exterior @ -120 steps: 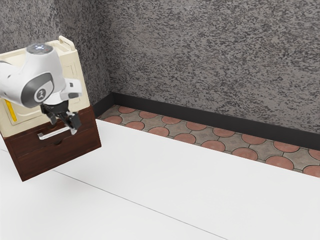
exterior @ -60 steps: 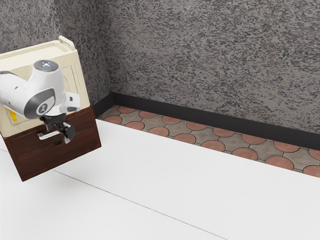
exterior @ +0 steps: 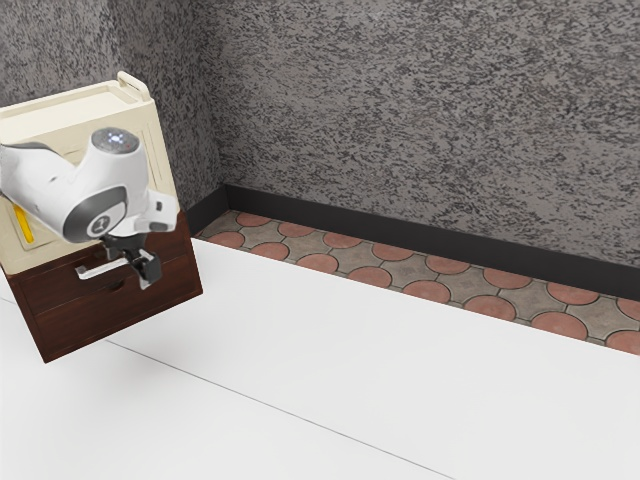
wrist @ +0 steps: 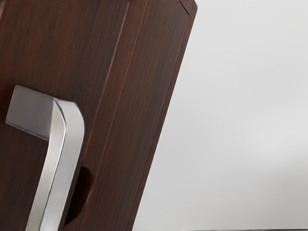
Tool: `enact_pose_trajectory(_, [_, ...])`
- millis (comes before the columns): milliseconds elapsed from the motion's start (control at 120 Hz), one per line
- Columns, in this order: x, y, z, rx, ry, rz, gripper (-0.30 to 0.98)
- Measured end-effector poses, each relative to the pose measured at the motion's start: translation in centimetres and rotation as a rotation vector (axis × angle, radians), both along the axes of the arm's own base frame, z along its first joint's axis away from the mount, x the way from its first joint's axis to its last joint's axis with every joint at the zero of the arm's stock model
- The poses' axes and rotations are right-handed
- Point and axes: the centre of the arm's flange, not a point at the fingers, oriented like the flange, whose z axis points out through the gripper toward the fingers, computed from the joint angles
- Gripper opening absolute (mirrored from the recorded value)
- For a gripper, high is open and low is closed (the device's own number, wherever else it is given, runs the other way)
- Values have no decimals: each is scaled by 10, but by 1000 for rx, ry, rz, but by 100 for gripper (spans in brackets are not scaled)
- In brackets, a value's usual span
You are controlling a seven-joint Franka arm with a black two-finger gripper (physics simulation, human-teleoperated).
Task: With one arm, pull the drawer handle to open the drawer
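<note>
My gripper (exterior: 146,269) is low in front of the dark brown wooden cabinet, at the handle's end toward the exterior view's right; how it stands is unclear. The silver bar handle (exterior: 100,270) is on the upper drawer (exterior: 55,286), whose front looks flush with the cabinet. My hand hides the handle's far end. In the wrist view, the handle (wrist: 62,159) shows a bent end and a long bar, standing off the drawer front (wrist: 57,48). A dark rounded notch lies beside the bar.
A cream-coloured box-like unit (exterior: 100,103) with a raised rim sits on top of the cabinet, with a yellow strip (exterior: 23,224) on its front. The white surface (exterior: 330,370) spreads before the cabinet. Behind stands a mottled grey wall (exterior: 420,120) with a dark baseboard.
My hand has come down from above the handle, then shifted slightly toward the exterior view's right. The handle and drawer have not visibly moved.
</note>
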Motion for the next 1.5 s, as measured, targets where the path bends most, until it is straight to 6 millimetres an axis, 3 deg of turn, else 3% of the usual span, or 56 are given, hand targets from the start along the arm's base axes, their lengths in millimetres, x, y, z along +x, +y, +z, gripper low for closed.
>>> enact_pose_trajectory(758, [16,20,-11,45,11,-26,69])
enact_pose_trajectory(1000, [15,21,-20,37,23,-27,84])
enact_pose_trajectory(1358, [13,23,-17,44,20,-41,65])
enact_pose_trajectory(1500, [6,21,-5,46,9,-38,66])
